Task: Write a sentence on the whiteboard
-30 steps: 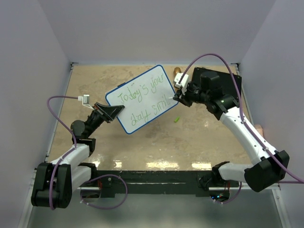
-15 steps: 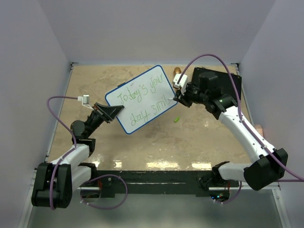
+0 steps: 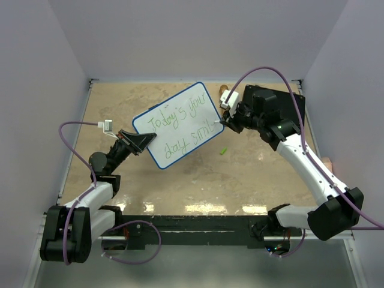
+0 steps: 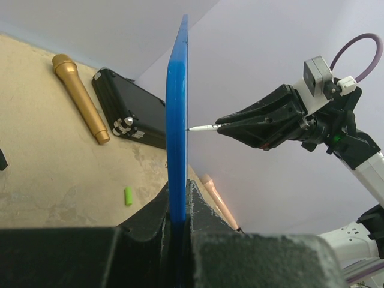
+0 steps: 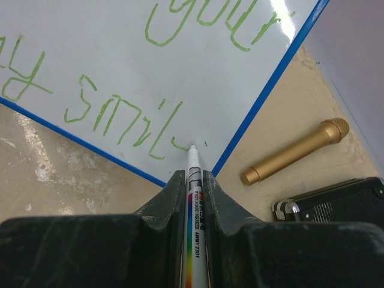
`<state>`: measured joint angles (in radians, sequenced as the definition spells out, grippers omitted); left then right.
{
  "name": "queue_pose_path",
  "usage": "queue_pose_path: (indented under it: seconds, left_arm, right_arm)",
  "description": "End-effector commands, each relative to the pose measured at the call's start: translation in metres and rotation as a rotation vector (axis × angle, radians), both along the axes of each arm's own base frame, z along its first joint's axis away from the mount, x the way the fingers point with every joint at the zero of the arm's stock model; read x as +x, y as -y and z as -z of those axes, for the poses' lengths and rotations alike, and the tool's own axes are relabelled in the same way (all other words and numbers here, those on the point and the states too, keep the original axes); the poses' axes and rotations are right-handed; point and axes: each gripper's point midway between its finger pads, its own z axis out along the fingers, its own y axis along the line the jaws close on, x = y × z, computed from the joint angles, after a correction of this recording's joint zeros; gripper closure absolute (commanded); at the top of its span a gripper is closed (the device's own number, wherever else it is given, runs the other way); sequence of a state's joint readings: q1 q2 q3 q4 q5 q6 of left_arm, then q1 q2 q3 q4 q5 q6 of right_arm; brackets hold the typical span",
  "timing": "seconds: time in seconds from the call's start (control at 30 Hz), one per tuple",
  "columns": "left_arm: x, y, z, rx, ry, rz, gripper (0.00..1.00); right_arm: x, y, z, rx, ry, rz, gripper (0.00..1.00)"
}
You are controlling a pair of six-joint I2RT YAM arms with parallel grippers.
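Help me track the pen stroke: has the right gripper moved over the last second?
Yes, slightly. The right gripper, shut on the marker, has crept about a centimetre, staying at the same height.

Green handwriting on a board, fine print on a pen.
The white blue-rimmed whiteboard (image 3: pixel 178 125) reads "Today's your day smil" in green marker. The slim white marker with a rainbow stripe (image 5: pixel 194 228) carries small print, legible only in part as "AWAY 2301".
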<state>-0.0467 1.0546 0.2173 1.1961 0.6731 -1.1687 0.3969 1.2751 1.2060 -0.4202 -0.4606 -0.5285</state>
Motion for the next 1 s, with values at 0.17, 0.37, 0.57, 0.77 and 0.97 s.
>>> queue_pose_path:
  seconds: [0.17,0.37,0.57,0.77,0.97]
  left_arm:
    - [-0.009,-0.002,-0.038,-0.038,0.157,0.0,1.0]
    - [-0.01,-0.002,-0.038,-0.038,0.157,0.0,1.0]
    - [-0.009,-0.003,-0.038,-0.042,0.158,-0.002,1.0]
    - [-0.01,-0.003,-0.039,-0.044,0.159,-0.003,1.0]
    - [-0.009,-0.003,-0.039,-0.044,0.16,-0.005,1.0]
  right_arm:
    - [0.012,-0.006,-0.028,0.06,0.067,0.004,1.0]
    - [0.009,-0.013,-0.025,0.077,0.044,-0.025,1.0]
    - [0.004,-0.015,-0.017,0.064,0.018,-0.061,1.0]
    - [-0.001,-0.015,-0.009,0.048,-0.007,-0.081,1.0]
    - [-0.009,-0.012,0.005,0.018,-0.041,-0.095,1.0]
